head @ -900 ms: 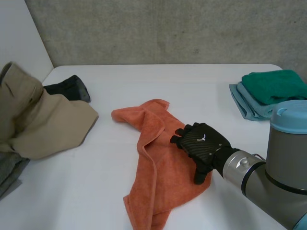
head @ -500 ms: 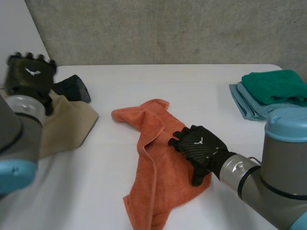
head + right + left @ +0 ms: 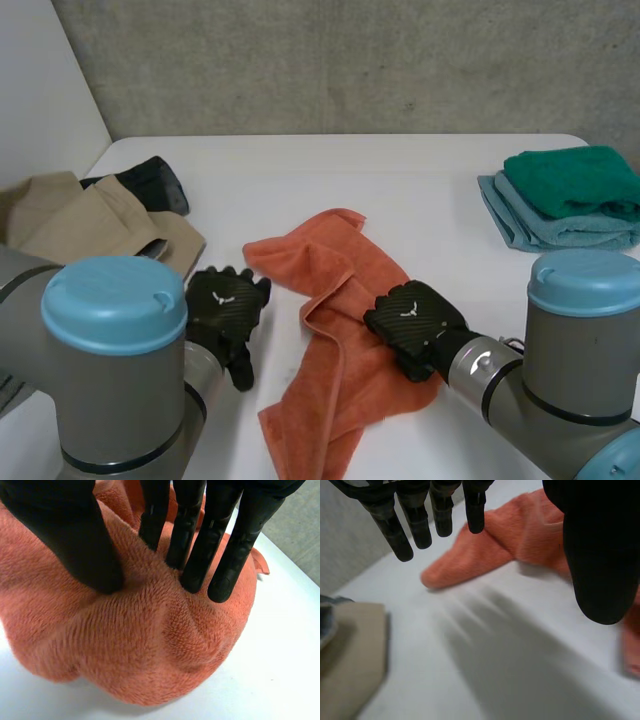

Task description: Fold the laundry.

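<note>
An orange towel (image 3: 335,375) lies crumpled in the middle of the white table (image 3: 420,190), with a raised fold running through it. My right hand (image 3: 412,316) sits on the towel's middle right part. In the right wrist view its fingers (image 3: 195,525) and thumb dig into the orange towel (image 3: 125,645) and bunch a ridge of cloth between them. My left hand (image 3: 226,306) hovers over bare table just left of the towel. Its fingers (image 3: 420,525) hang straight and apart from the thumb, holding nothing, with the towel's corner (image 3: 470,560) just beyond the fingertips.
A beige garment (image 3: 100,225) and a black cloth (image 3: 148,182) lie at the table's left; the beige garment (image 3: 345,670) is near my left hand. A folded green towel (image 3: 575,175) rests on a light blue one (image 3: 520,228) at the right edge.
My left arm swung in from the far left and came down beside the towel. The right hand closed on the cloth and drew it towards me, shifting the towel's corner rightward and raising the fold.
</note>
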Tool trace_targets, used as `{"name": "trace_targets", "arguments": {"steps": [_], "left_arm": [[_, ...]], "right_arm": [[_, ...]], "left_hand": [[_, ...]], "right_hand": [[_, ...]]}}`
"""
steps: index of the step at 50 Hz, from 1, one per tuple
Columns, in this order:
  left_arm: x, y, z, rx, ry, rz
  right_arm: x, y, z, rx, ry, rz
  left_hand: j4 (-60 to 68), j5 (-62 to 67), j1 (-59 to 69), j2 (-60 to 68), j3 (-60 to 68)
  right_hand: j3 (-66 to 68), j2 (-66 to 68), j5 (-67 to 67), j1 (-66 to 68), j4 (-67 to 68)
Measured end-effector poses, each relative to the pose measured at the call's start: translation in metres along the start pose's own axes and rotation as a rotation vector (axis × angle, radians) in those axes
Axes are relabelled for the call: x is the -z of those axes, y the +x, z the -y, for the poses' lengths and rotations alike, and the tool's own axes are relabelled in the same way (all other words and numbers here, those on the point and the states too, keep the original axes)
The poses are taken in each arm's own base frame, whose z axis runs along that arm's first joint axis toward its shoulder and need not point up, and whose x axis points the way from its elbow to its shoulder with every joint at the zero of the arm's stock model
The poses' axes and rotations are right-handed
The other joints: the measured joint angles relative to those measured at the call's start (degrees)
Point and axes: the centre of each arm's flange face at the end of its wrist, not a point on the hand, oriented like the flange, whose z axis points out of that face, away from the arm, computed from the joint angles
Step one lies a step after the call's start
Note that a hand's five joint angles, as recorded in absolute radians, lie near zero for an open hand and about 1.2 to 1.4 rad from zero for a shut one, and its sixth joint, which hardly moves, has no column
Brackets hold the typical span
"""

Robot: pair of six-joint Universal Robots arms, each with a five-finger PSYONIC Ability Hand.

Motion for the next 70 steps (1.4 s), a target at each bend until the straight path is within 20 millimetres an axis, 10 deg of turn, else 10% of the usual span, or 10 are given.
{"name": "trace_targets", "arguments": {"steps": [2,5,6,21,30,51,63,70], "left_arm": [[0.002,0.001,0.000,0.037,-0.026,-0.018],[0.003,0.001,-0.001,0.056,-0.039,-0.026],[0.007,0.003,-0.001,0.142,-0.094,-0.066],[0.020,0.012,0.001,0.336,-0.210,-0.181],[0.018,0.021,-0.009,0.364,-0.255,-0.188],[0.012,0.041,-0.031,0.280,-0.300,-0.075],[0.010,0.038,-0.020,0.285,-0.258,-0.068],[-0.007,0.010,0.020,0.344,-0.131,0.008]], "right_arm": [[0.004,-0.001,0.001,-0.007,-0.007,0.005],[0.005,-0.001,0.002,-0.011,-0.009,0.006],[0.011,0.001,0.007,-0.033,-0.012,0.008],[0.025,0.038,0.067,-0.017,0.130,-0.049],[-0.013,0.044,0.077,0.067,0.198,0.045],[-0.123,0.046,0.043,0.077,0.204,0.090],[-0.137,0.041,0.051,0.092,0.250,0.093],[-0.114,0.071,0.099,0.119,0.344,-0.027]], "left_hand": [[0.00,0.00,0.00,0.00,0.00],[0.00,0.00,0.00,0.00,0.00],[0.00,0.00,0.00,0.00,0.00],[3.61,3.57,2.63,3.63,2.98],[4.71,4.72,3.74,4.73,3.85],[30.43,29.87,29.43,30.73,30.21],[54.69,51.97,46.78,54.42,53.65],[54.81,51.97,46.83,54.53,53.81]], "right_hand": [[-25.33,-25.92,-24.52,-24.81,-25.29],[-25.33,-25.92,-24.52,-24.81,-25.29],[-46.61,-46.34,-45.70,-39.23,-46.30],[-47.99,-47.15,-46.28,-39.52,-46.98],[-47.81,-47.00,-46.23,-39.39,-46.84],[-23.03,-22.73,-24.59,-18.85,-23.21],[7.28,6.96,5.23,4.31,7.54],[7.28,6.96,5.23,4.34,7.54]]}}
